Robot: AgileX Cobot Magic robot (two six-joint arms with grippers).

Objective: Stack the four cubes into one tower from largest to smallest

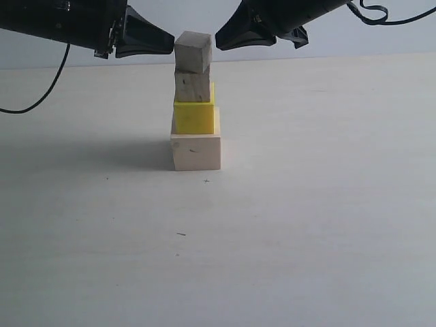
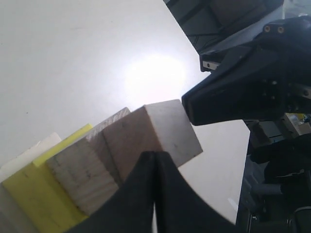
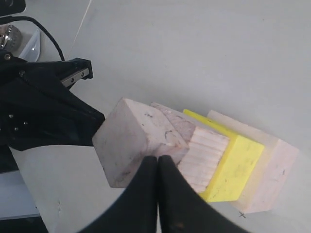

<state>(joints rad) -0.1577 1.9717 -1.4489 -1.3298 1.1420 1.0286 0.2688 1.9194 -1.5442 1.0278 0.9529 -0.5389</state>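
Note:
The tower stands mid-table: the largest pale cube [image 1: 196,151] at the bottom, the yellow cube [image 1: 194,116] on it, the medium grainy cube [image 1: 192,86] above, and the smallest pale cube [image 1: 193,52] on top, turned a little askew. My left gripper [image 1: 170,43] is shut, its tip against or just beside the top cube's left face. My right gripper [image 1: 219,41] is shut too, its tip just off that cube's right side. In the left wrist view the shut fingers [image 2: 154,156] point at the top cube [image 2: 163,133]. The right wrist view shows the shut fingers [image 3: 158,159] at the top cube [image 3: 129,143].
A bare pale tabletop [image 1: 306,225] surrounds the tower. A black cable [image 1: 41,95] hangs from the left arm at the far left. Another cable [image 1: 381,13] loops behind the right arm at the upper right.

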